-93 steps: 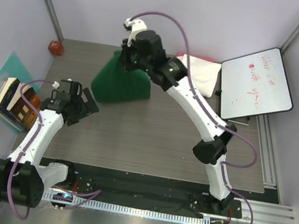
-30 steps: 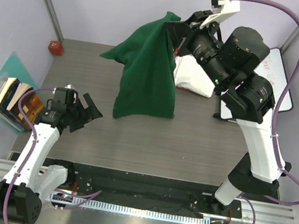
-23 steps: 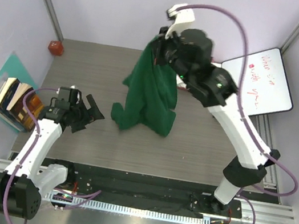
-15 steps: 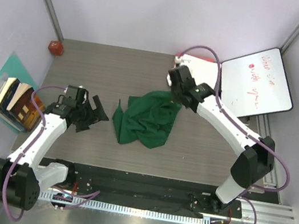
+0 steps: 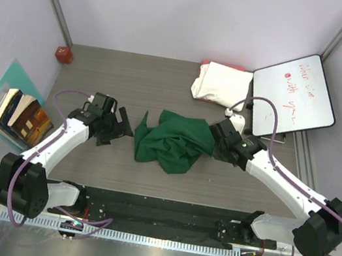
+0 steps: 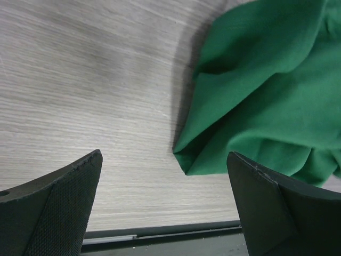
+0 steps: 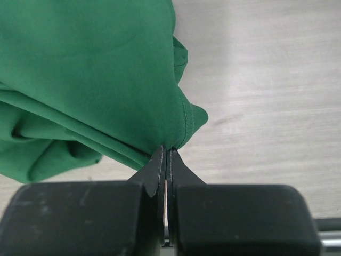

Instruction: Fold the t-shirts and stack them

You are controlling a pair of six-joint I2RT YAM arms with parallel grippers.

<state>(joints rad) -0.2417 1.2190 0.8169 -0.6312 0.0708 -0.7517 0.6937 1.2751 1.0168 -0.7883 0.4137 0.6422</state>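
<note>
- The right gripper point(image 7: 166, 153) is clenched on the hem of the green t-shirt point(image 5: 171, 143), pinching the cloth's right edge low over the table point(image 5: 100, 79).
- The green t-shirt lies crumpled mid-table between the two grippers. It is plain dark green and bunched in deep, soft folds, and it is not spread flat.
- The left gripper point(image 6: 164, 157) has its jaws spread wide just beside the shirt's left edge, grasping nothing.
- Farther back, the cream-white folded bundle point(image 5: 222, 84) sits at the far edge, with a red-pink cloth edge point(image 5: 225, 65) showing beneath it, just beside the whiteboard point(image 5: 292, 96).
</note>
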